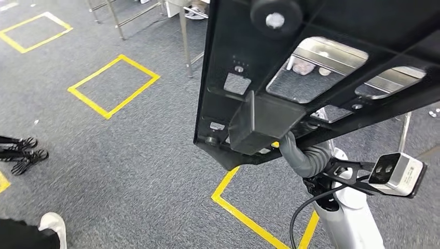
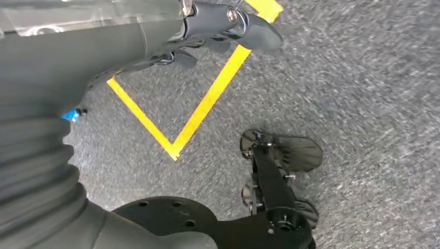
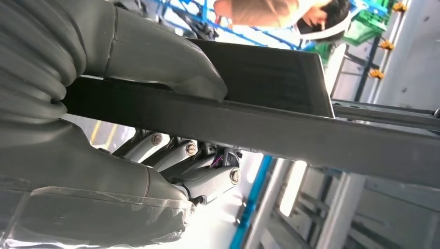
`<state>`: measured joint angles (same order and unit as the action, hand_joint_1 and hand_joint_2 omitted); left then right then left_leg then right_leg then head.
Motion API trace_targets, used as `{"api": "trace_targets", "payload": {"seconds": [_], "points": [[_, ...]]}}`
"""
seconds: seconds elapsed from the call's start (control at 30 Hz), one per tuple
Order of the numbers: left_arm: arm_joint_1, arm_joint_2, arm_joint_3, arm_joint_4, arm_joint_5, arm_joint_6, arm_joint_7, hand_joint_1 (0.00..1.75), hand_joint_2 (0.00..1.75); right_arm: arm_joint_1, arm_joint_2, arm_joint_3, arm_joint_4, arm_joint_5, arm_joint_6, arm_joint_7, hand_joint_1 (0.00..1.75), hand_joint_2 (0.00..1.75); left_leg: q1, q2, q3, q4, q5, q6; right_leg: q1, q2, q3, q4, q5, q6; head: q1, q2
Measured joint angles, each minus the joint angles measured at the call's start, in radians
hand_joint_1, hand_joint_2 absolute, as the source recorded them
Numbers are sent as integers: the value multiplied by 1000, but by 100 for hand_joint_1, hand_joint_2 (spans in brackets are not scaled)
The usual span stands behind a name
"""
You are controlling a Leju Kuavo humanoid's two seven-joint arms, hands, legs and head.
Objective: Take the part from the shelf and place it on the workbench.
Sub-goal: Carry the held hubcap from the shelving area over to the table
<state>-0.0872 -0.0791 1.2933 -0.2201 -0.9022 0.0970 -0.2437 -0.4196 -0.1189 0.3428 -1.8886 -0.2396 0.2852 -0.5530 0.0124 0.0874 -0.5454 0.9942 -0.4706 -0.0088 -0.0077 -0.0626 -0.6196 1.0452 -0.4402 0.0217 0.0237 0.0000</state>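
Note:
The part is a large flat black panel (image 1: 321, 31) with several cutouts and a boxy block on its face, held up over the floor close in front of the head view. My right hand (image 1: 291, 145) reaches up to its lower edge from below, mostly hidden behind it. In the right wrist view my right hand (image 3: 155, 150) grips the panel's edge (image 3: 270, 124), with the thumb (image 3: 171, 67) on one face and the fingers (image 3: 202, 171) on the other. My left hand (image 2: 228, 26) hangs over the carpet, its fingers apart and holding nothing.
Yellow tape squares (image 1: 113, 85) mark the grey carpet. Metal table legs (image 1: 185, 36) stand at the back, and a shiny metal frame (image 1: 332, 57) shows through the panel's cutouts. A person's white shoe (image 1: 52, 224) is at the lower left. Another person (image 3: 280, 10) stands by blue racks.

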Motion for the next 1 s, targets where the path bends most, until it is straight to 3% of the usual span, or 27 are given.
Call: {"api": "trace_targets", "payload": {"seconds": [0.03, 0.1, 0.13, 0.2, 0.27, 0.3, 0.33, 0.37, 0.43, 0.5, 0.57, 0.63, 0.7, 0.77, 0.83, 0.87, 0.9, 1.0], "points": [[-1, 0, 0, 0, -1, 0, 1, 0, 175, -6, 4, 0, 0, 0, -1, 2, 175, 175, -3, 9, 2, 2, -4, -6, 3, -10, 12, -26, 3, -7, 0, 0], [-3, 0, -1, 0, -2, 0, 2, 0, 175, -15, 10, 1, -1, 2, -5, 7, 175, 175, -5, 29, 8, 1, -9, -18, 6, 10, 10, -31, 2, -21, -2, 0], [-5, 0, -1, 0, -2, 0, 3, 0, 175, -19, 12, 1, -1, 3, -7, 11, 175, 175, -3, 28, 10, 4, -14, -24, 5, 21, 11, -33, 3, -27, -2, 0], [-7, 0, -2, 0, -2, 0, 3, 0, 175, -28, 18, 2, -2, 5, -12, 18, 175, 175, 2, -12, -8, 54, -51, -34, 1, 43, 12, -36, 6, -38, -6, 0], [-5, 0, -2, 0, -1, 0, 4, 0, 175, -35, 28, 5, -1, 5, -14, 20, 175, 175, 4, -64, -68, 185, -119, -38, 1, 66, 12, -37, 7, -45, -12, 0], [-3, 0, -2, 0, -1, 0, 4, 0, 175, -36, 32, 7, 1, 5, -14, 21, 175, 175, 4, -74, -103, 256, -146, -38, 2, 80, 12, -36, 8, -47, -13, 0], [-1, 0, -2, 0, 0, 0, 5, 0, 175, -36, 34, 9, 3, 6, -14, 21, 175, 175, 4, -78, -128, 300, -154, -37, 5, 94, 12, -36, 8, -49, -14, 0], [0, 0, -2, 0, 0, 0, 5, 0, 175, -36, 35, 10, 4, 6, -14, 22, 175, 175, 3, -80, -136, 306, -141, -33, 7, 108, 12, -35, 8, -49, -14, 0], [-1, 0, -2, 0, 1, 0, 5, 0, 175, -37, 37, 11, 6, 6, -14, 23, 175, 175, 0, -97, -96, 199, -65, -20, 11, 136, 14, -33, 8, -49, -14, 0], [-1, 2, -1, 0, 4, 0, 5, 0, 175, -41, 42, 14, 7, 4, -16, 23, 175, 175, 0, -149, -41, 64, -6, -4, 11, 161, 12, -30, 9, -45, -11, 0], [-1, 4, 1, 0, 10, 0, 5, 0, 175, -44, 48, 20, 11, 5, -21, 25, 175, 175, -2, -176, -22, 15, 3, 3, 4, 183, 5, -30, 12, -34, -9, 0], [-1, 3, 2, 0, 16, -4, 4, 0, 175, -45, 52, 27, 15, 10, -31, 28, 175, 175, -4, -153, -16, 3, 9, 7, -1, 199, 0, -32, 16, -20, -10, 0], [-3, 3, 2, 0, 19, -10, 1, 0, 175, -50, 54, 32, 19, 14, -39, 28, 175, 175, 1, -126, -7, -13, 18, 16, 4, 160, -17, 1, -7, -11, -6, 0], [-2, 2, 2, 0, 20, -15, -1, 0, 175, -57, 56, 38, 24, 13, -43, 26, 175, 175, 2, -98, -3, -20, 20, 22, 5, 97, -72, 113, -67, -4, 0, 0], [1, 2, 2, 0, 20, -19, -2, 0, 175, -58, 57, 44, 30, 12, -47, 24, 175, 175, 1, -68, -3, -19, 17, 22, -3, 75, -131, 229, -108, 3, 1, 0], [2, 2, 2, 0, 20, -22, -2, 0, 175, -58, 57, 46, 33, 11, -48, 24, 175, 175, 1, -55, -3, -17, 14, 21, -7, 70, -139, 244, -104, 6, 1, 0], [1, 1, 2, 0, 19, -25, -2, 0, 175, -59, 57, 48, 36, 10, -49, 23, 175, 175, 2, -42, -3, -15, 11, 18, -10, 65, -124, 214, -80, 9, 1, 0], [-2, -1, 2, 0, 17, -33, -4, 0, 175, -66, 57, 51, 40, 6, -51, 19, 175, 175, -1, -10, 0, -1, -3, 4, -10, 17, -20, 18, 0, 5, 1, 0]]}}
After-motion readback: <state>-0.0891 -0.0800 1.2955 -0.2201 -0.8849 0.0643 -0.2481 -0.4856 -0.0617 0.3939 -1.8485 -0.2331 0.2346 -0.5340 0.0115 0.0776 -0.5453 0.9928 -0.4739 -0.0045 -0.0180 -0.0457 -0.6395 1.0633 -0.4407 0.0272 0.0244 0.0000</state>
